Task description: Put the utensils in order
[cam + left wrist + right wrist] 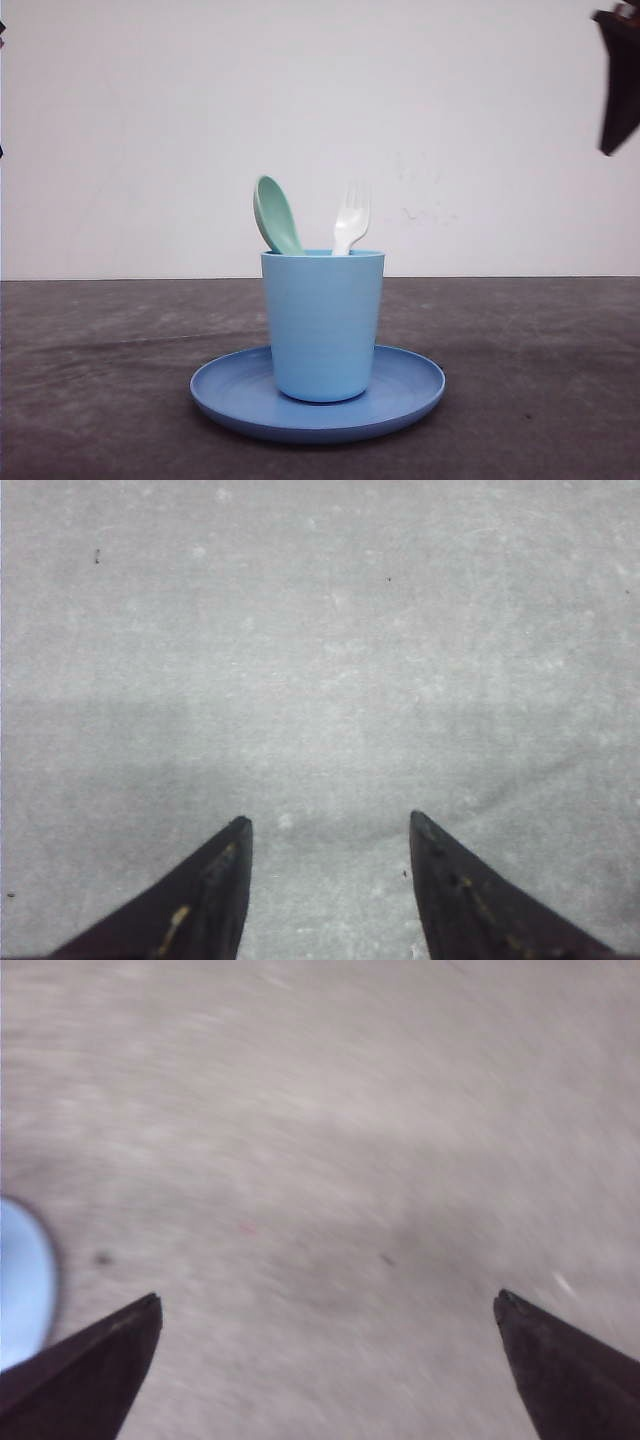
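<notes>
One light blue cup [323,325] stands upright in the middle of one blue round plate [405,392], and the plate sits on the dark grey table [530,350] close to its near edge, about centred left to right. One mint-green spoon [276,215] and one white fork [351,220] are both in the cup, handles down, heads sticking above the rim. The spoon leans to the left side of the cup, bowl up. The fork is on the right side, tines up, slightly tilted. The two heads are apart, not touching.

The table is bare on both sides of the plate out to the left and right edges, and bare behind it to the far edge at the white wall [150,120].

The right hand [328,1305] has its fingers spread wide with nothing between them, over bare table; the picture is motion-blurred, and a pale blue blob at the frame edge by one finger cannot be identified. In the front view a dark piece of the right arm [620,85] hangs at the top right corner, well above the table. The left hand [330,825] has its fingers parted and empty, over bare grey table.
</notes>
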You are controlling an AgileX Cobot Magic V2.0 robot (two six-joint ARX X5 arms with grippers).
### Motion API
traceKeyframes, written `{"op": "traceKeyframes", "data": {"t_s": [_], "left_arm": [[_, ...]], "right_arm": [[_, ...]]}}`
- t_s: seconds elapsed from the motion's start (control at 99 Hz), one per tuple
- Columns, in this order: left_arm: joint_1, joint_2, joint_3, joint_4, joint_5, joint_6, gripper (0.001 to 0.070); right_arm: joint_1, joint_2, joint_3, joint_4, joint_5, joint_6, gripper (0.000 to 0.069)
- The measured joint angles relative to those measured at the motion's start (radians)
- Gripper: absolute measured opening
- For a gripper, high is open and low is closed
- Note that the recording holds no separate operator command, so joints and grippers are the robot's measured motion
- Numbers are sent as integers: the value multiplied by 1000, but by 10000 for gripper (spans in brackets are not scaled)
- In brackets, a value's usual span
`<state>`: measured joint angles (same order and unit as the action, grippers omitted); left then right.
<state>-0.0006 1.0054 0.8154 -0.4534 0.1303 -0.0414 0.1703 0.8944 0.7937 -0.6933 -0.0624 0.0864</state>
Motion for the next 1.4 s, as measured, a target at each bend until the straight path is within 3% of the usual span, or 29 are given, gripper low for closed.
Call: {"op": "traceKeyframes", "data": {"t_s": [0.162,0.424,0.485,0.555,0.606,0.646,0.707,0.838,1.313,1.403], "left_arm": [[0,0,0,0,0,0,297],[0,0,0,0,0,-2,296],[0,0,0,-2,0,-2,262],[0,0,0,-8,1,-4,114],[0,0,0,-9,3,-3,59],[0,0,0,-9,4,-3,37],[0,0,0,-10,4,-3,23],[0,0,0,-9,4,-3,18],[0,0,0,-7,3,-3,18],[0,-31,-28,34,-49,13,18]], "right_arm": [[-74,0,0,-12,-13,0,672],[-81,0,0,-12,-14,1,651],[-81,0,0,-14,-16,8,519],[-81,0,0,-14,-16,16,291],[-81,0,0,-14,-16,19,153],[-81,0,0,-14,-16,19,84],[-81,0,0,-14,-16,22,35],[-81,0,0,-19,-16,24,7],[-81,0,0,88,-16,24,4],[-81,0,0,105,-16,24,4]]}}
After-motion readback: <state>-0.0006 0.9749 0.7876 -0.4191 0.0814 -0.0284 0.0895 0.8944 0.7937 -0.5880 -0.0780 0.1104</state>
